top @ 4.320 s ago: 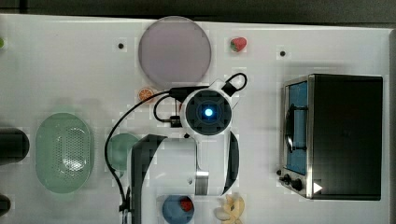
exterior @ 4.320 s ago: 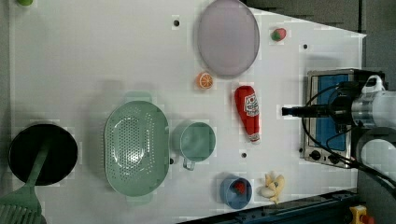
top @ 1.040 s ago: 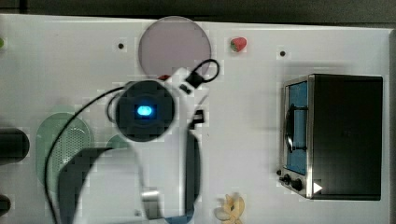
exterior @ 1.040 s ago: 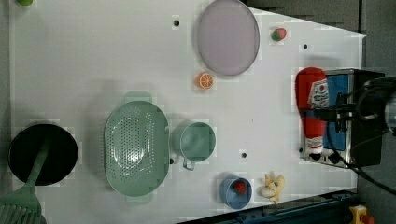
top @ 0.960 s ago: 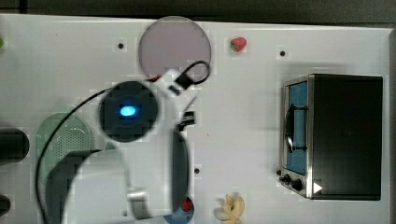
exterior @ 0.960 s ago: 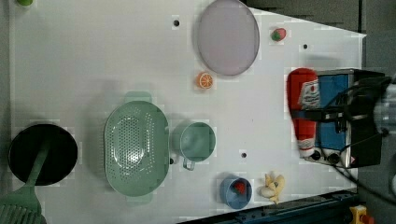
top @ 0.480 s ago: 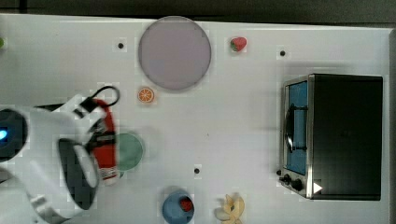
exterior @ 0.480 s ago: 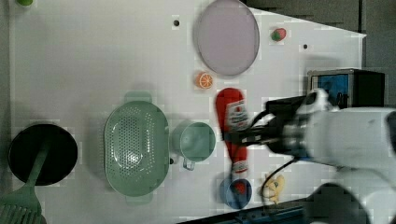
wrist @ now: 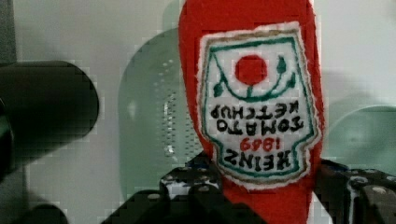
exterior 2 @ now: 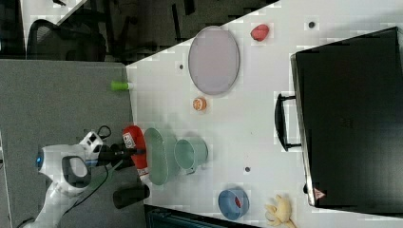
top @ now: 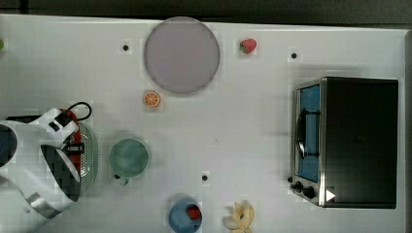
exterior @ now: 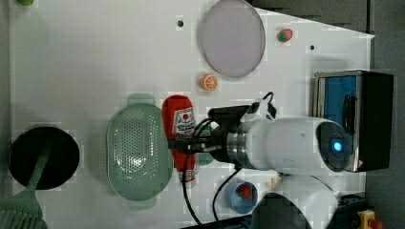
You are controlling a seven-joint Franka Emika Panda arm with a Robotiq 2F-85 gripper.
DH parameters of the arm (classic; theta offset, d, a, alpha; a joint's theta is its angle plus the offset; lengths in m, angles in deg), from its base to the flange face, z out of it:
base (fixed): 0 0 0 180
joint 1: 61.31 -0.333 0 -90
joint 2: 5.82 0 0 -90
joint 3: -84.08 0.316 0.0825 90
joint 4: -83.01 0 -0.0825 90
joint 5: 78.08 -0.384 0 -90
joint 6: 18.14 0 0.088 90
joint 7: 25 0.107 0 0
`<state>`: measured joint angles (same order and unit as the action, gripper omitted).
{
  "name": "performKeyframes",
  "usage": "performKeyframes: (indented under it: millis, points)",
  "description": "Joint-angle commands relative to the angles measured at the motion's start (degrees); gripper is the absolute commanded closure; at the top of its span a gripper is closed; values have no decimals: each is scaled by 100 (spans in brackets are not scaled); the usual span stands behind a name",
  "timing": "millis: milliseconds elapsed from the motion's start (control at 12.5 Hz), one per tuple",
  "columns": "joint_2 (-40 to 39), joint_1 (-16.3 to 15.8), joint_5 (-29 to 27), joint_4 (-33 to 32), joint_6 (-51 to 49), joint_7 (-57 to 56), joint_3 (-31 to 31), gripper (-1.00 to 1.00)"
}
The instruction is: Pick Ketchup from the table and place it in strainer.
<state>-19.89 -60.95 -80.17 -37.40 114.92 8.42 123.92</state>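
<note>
I see a white table (top: pixel 243 126) with grey carpet beside it in the right view. The ketchup (exterior: pixel 180 136) is held off the table, its long axis running up-down in the left view, wide base toward the left view's top, above the strainer (exterior: pixel 138 155). The gripper (exterior: pixel 184 144) is clamped on the ketchup, the arm reaching in from the left view's right.
</note>
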Motion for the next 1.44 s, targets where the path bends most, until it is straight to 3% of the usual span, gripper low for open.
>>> performKeyframes:
  millis: [80, 480, 720, 800, 1120, 1440]
  points:
    - [-257, -166, -13, 75, 509, 998, -35, -18]
    - [-1061, -393, 66, 65, 1382, 1197, -102, -24]
    - [-1288, -420, 244, 72, 1468, 1197, -202, -87]
    - [-1251, -409, 244, 81, 1532, 1197, -206, -100]
    - [-682, -288, 232, 97, 1390, 1796, -215, -100]
    - [379, 330, 229, 278, 46, 1881, -248, -100]
